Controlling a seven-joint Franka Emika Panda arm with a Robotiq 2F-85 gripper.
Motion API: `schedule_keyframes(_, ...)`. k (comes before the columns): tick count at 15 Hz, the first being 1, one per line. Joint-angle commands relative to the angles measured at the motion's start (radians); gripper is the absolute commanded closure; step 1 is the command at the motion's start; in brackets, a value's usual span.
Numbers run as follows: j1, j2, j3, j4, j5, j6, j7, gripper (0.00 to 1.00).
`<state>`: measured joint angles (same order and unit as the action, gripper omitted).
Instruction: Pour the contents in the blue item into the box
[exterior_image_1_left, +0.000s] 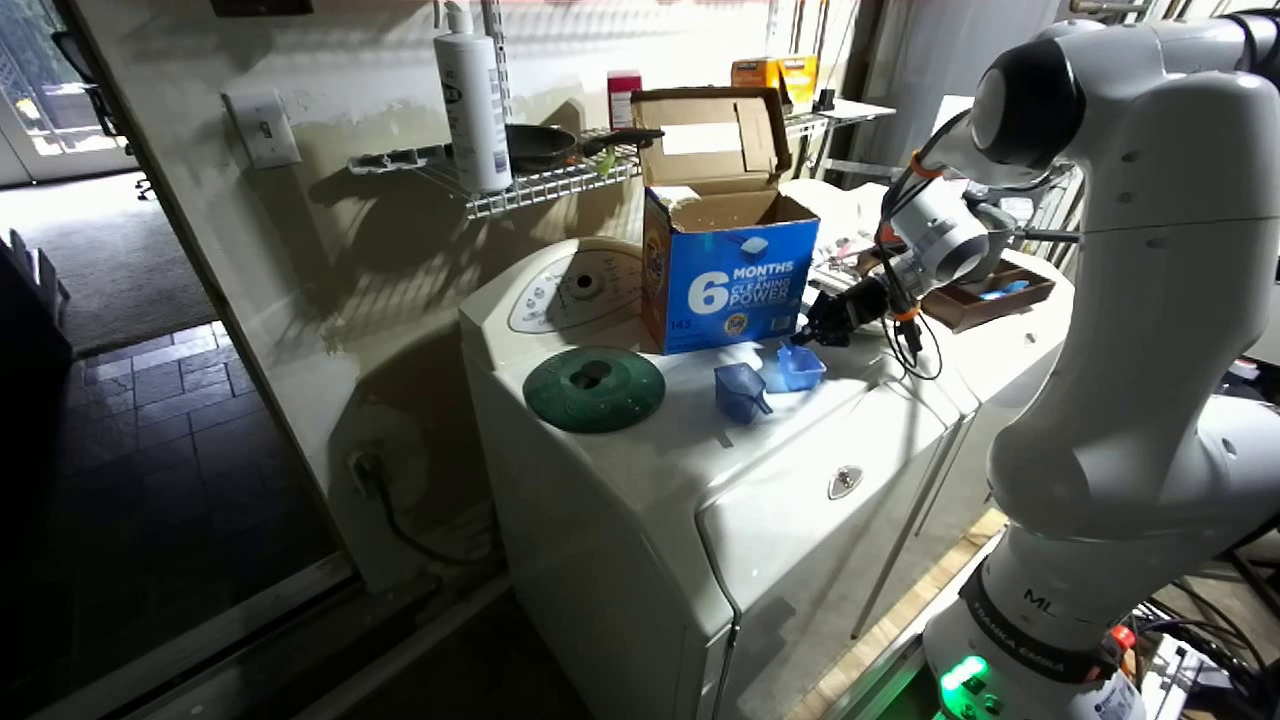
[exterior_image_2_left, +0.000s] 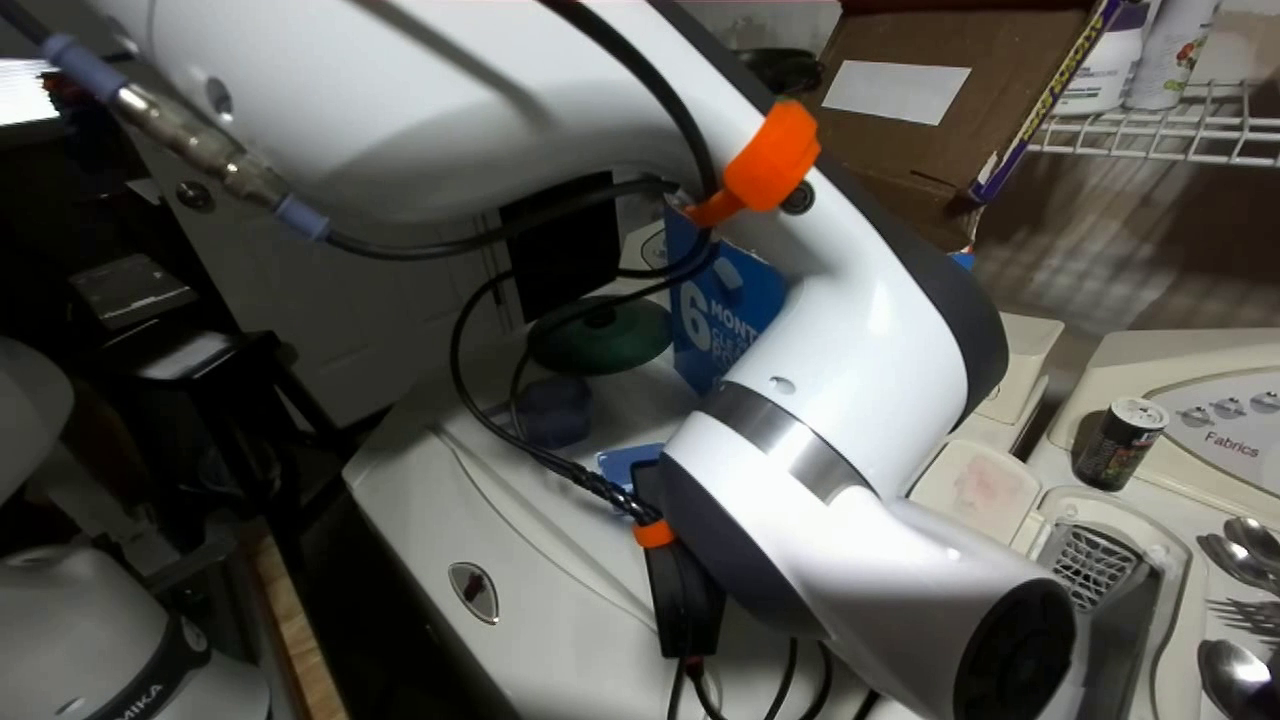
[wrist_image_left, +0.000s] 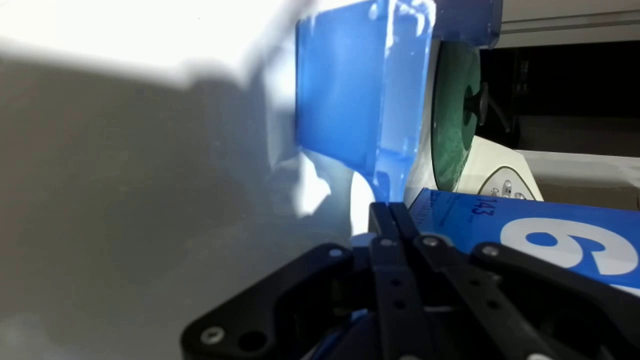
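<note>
The light-blue cup, the blue item (exterior_image_1_left: 800, 368), is at the white machine's top in front of the box. It also shows in an exterior view (exterior_image_2_left: 628, 465), partly behind the arm, and large in the wrist view (wrist_image_left: 350, 90). My gripper (wrist_image_left: 388, 206) is shut on the narrow handle end of this cup; in an exterior view the gripper (exterior_image_1_left: 806, 336) reaches it from the right. I cannot tell whether the cup touches the surface, and its contents are not visible. The box (exterior_image_1_left: 740, 285) stands just behind, flaps raised, open at the top; its "6" panel shows in the wrist view (wrist_image_left: 525, 235).
A darker blue cup (exterior_image_1_left: 740, 392) stands just left of the held cup. A green round disc (exterior_image_1_left: 594, 390) lies left of the box. A wire shelf with a white bottle (exterior_image_1_left: 472, 110) and a pan is behind. A brown tray (exterior_image_1_left: 985, 300) lies to the right.
</note>
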<state>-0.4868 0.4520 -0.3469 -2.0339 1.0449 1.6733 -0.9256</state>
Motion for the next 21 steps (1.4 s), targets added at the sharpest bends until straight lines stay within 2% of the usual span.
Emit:
schedule_keyframes(1, -0.02, 0.032, 0.016, 0.038, 0.018, -0.03, 0.0, 0.99)
schedule_keyframes(17, -0.017, -0.063, 0.015, -0.012, 0.02, -0.114, -0.038, 0.99)
schedule_keyframes(21, 0.006, -0.153, 0.004, -0.083, 0.001, -0.118, -0.044, 0.99)
